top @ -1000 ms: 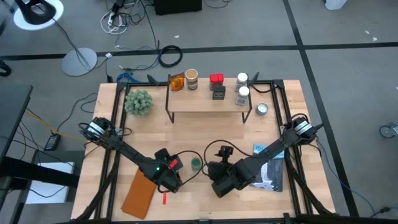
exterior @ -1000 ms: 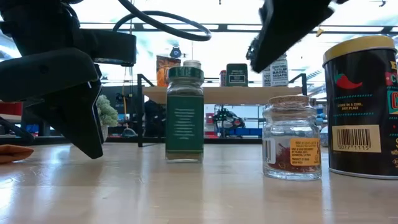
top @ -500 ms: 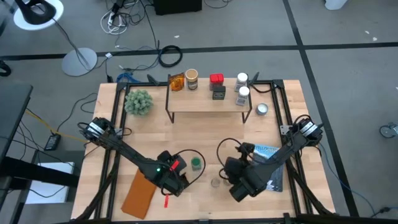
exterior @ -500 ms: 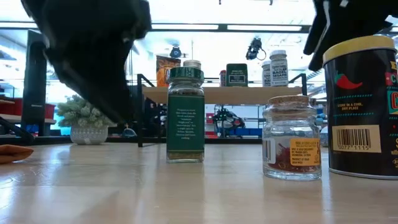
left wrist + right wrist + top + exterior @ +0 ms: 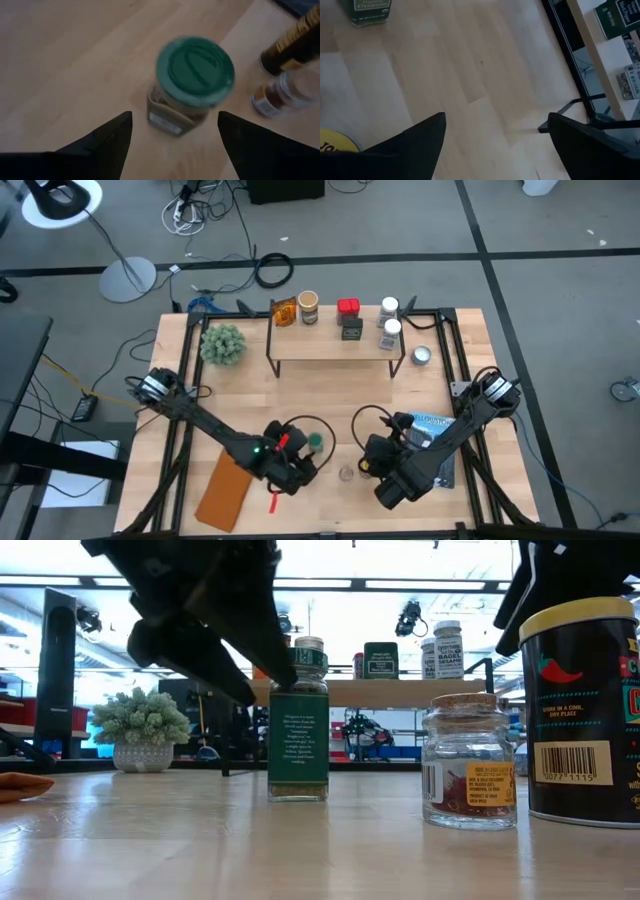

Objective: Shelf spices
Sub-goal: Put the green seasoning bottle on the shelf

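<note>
Left gripper (image 5: 172,137) jaws spread wide, empty, one dark finger either side of the green-lidded jar (image 5: 192,82), not touching it. Over the last second it has slid in from beside the jar to right above it; in the low view the arm that hung well to one side now reaches the edge of the jar's lid (image 5: 298,658). Reads as lining up for a grab, closing not started.

Right gripper (image 5: 492,145) jaws also spread, holding nothing. It has pulled back from the table centre toward its own side and hangs over bare wood, near the black tin with the yellow lid (image 5: 585,710). That retreat uncovers the small cork-topped glass jar (image 5: 468,762), standing between the green-lidded jar and the tin.

Shelf (image 5: 335,343) sits at the far side, well apart from both arms. It already carries the amber packet (image 5: 284,312), tan-lidded jar (image 5: 308,306), red tin (image 5: 348,307), black box (image 5: 351,330) and two white-lidded jars (image 5: 389,322). Three spices left on the tabletop, so the task looks well along; green-lidded jar likely next.
</note>
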